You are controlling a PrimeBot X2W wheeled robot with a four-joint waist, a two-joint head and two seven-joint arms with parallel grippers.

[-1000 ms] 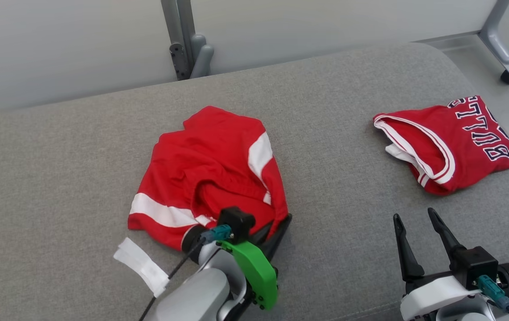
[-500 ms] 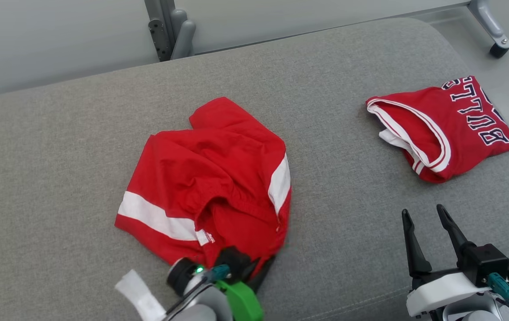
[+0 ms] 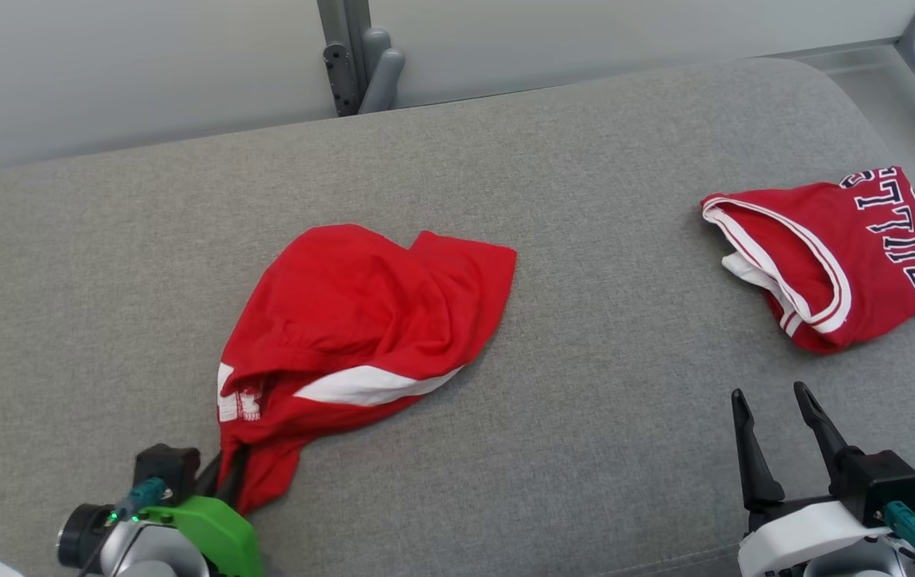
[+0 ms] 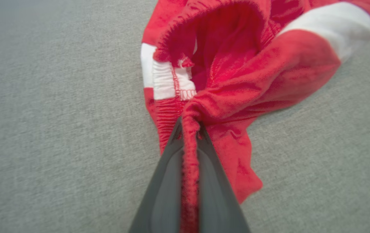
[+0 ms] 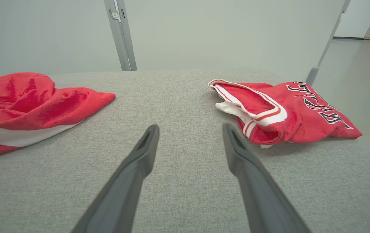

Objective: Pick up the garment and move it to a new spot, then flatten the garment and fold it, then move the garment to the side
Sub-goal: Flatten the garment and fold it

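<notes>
On grey cushion (image 3: 586, 417) | left tool (image 4: 190, 124) pinching waistband (image 4: 190, 152) of red shorts (image 3: 361, 320) | right tool (image 3: 769, 390) spread near jersey (image 3: 850, 256)

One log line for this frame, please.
left claw: shut on red white-striped garment | right claw: open, empty | red lettered jersey: right side of grey fabric surface

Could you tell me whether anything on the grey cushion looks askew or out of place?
The red shorts lie bunched and twisted, not flat, their waistband pinched into a ridge by the shut left end effector. The red jersey at the right is crumpled, white fabric poking out.
</notes>
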